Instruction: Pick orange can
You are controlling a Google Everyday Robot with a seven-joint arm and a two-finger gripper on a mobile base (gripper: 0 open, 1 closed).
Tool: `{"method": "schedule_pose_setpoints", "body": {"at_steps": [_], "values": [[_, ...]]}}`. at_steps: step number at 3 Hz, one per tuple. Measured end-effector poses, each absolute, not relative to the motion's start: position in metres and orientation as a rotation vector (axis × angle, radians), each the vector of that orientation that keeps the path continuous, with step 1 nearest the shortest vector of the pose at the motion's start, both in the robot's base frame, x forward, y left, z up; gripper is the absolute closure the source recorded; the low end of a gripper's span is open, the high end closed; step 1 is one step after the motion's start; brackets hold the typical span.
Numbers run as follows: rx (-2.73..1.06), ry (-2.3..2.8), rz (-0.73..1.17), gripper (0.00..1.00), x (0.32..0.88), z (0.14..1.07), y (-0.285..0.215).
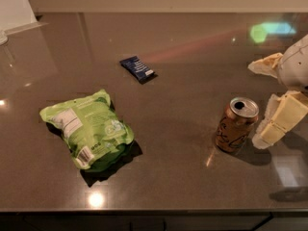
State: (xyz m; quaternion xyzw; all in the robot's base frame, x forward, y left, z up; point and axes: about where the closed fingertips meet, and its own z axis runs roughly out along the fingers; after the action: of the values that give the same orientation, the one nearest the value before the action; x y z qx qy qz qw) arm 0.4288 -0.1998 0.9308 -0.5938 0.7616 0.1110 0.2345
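The orange can [235, 125] stands upright on the dark countertop [183, 81] at the right, orange-brown with dark lettering and a silver pull-tab top. My gripper [254, 105] comes in from the right edge, just right of the can. Its cream fingers are spread open, one finger [263, 65] behind the can and the other [280, 121] close beside the can's right side. Nothing is held between them.
A green snack bag [88, 129] lies at the left front. A small dark blue packet [138, 68] lies further back at the middle. The counter's front edge [154, 210] runs along the bottom. A white object [14, 6] stands at the back left corner.
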Motion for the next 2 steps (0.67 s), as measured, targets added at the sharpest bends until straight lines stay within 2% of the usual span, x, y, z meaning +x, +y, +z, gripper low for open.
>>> {"method": "schedule_pose_setpoints", "body": {"at_steps": [2], "values": [[-1.595,2.049,0.373,0.00,0.425,0.910,-0.189]]}}
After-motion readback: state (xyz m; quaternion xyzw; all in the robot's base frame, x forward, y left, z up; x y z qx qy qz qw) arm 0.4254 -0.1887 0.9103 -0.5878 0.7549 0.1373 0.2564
